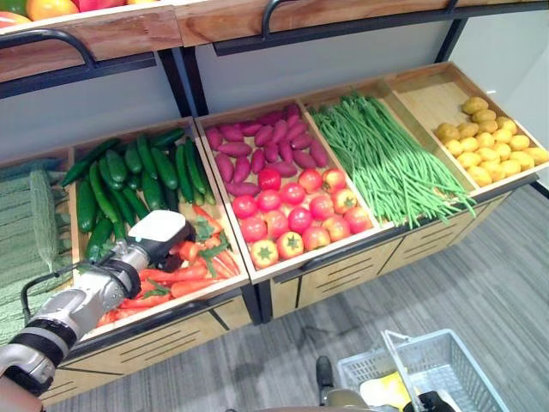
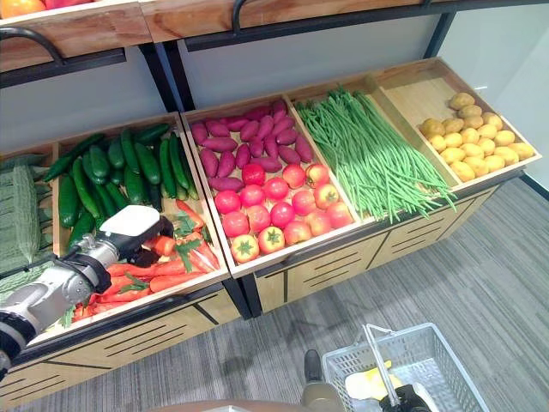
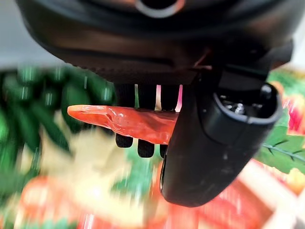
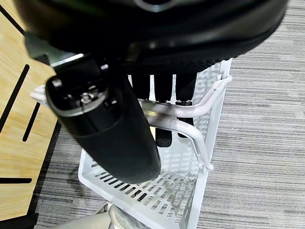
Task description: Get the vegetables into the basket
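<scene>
Over crate edge, left hand (image 1: 160,233) pinching carrot (image 3: 125,122), right hand (image 4: 112,131) gripping basket handle (image 4: 190,117)

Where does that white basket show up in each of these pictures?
Left eye view: basket at bottom right.
Right eye view: bottom right.
Right wrist view: centre, handle gripped by the right robot hand.
Left wrist view: left robot hand pinching a carrot instead.
Shared landmark: grey carpet.

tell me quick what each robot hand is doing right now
Left robot hand: shut on a carrot.
Right robot hand: shut on the basket handle.
</scene>
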Controlling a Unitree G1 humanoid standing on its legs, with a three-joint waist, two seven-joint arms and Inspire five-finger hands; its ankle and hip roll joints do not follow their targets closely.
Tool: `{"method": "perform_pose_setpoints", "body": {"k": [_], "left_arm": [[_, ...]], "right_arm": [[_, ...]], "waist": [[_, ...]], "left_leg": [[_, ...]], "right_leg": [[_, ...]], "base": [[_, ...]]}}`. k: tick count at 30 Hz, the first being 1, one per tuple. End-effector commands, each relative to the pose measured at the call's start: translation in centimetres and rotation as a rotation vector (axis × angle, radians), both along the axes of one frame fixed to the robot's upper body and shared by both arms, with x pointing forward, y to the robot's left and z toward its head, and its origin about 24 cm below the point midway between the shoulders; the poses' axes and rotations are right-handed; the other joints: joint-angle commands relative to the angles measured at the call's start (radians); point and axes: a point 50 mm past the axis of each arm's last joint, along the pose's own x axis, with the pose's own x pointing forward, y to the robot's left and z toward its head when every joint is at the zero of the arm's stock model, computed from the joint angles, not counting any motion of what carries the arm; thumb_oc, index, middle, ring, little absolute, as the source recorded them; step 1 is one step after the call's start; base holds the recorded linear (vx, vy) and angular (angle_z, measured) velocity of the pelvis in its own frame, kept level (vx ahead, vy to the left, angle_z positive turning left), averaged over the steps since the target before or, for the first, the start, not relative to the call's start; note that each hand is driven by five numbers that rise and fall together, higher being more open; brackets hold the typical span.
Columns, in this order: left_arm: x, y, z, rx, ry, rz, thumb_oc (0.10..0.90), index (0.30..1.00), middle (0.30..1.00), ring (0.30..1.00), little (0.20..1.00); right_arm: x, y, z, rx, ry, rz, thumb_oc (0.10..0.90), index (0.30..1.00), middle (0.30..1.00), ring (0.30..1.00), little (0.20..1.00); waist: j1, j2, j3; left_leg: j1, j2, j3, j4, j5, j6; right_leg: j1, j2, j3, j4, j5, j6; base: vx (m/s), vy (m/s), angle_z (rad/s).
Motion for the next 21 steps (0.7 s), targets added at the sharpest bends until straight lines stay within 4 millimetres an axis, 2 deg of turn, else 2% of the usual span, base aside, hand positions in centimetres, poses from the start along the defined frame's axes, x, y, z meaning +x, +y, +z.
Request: {"method": "perform_pose_setpoints", "body": {"k": [1,6,15,18,21], "left_arm": [[1.3,1.2,7.0,-0.206,-0.326,0.057,0.4,0.3,0.3,0.3,0.3],[0.0,0.6,6.9,-0.44,-0.363,0.059,0.4,0.3,0.3,0.3,0.3],[-1.1,-2.0,7.8,-0.577,-0.339,-0.08,0.4,0.3,0.3,0.3,0.3],[-1.1,-3.2,8.8,-0.592,-0.347,-0.155,0.4,0.3,0.3,0.3,0.3],[-0.9,-4.2,9.9,-0.584,-0.354,-0.222,0.4,0.3,0.3,0.3,0.3]], "right_arm": [[1.1,0.0,0.2,-0.021,-0.053,0.016,0.4,0.3,0.3,0.3,0.3],[1.2,0.3,0.1,-0.005,-0.05,0.018,0.4,0.3,0.3,0.3,0.3],[1.1,0.2,0.2,0.005,-0.052,0.006,0.4,0.3,0.3,0.3,0.3],[1.3,-0.1,0.3,0.001,-0.069,-0.017,0.4,0.3,0.3,0.3,0.3],[1.2,-0.1,0.3,0.006,-0.071,-0.026,0.4,0.3,0.3,0.3,0.3]], "waist": [[0.005,-0.042,-0.013],[0.009,-0.045,-0.013],[0.01,-0.054,-0.015],[0.006,-0.069,0.005],[-0.004,-0.08,0.019]], "left_leg": [[-0.01,-0.029,-0.023,0.001,-0.01,-0.002],[-0.002,-0.03,-0.026,0.001,-0.016,0.0],[0.021,-0.037,-0.019,0.001,-0.023,0.012],[-0.014,-0.047,-0.01,0.081,-0.058,0.029],[-0.032,-0.062,0.004,0.107,-0.076,0.044]], "right_leg": [[0.072,-0.08,-0.03,0.013,-0.04,0.084],[0.08,-0.08,-0.031,0.013,-0.047,0.079],[0.082,-0.08,-0.021,0.037,-0.064,0.077],[0.046,-0.094,0.012,0.09,-0.069,0.079],[0.008,-0.109,0.039,0.129,-0.056,0.093]], "base": [[0.0,0.0,0.0],[0.0,0.0,0.01],[0.0,0.013,0.01],[-0.06,0.074,-0.12],[-0.08,0.141,-0.17]]}}
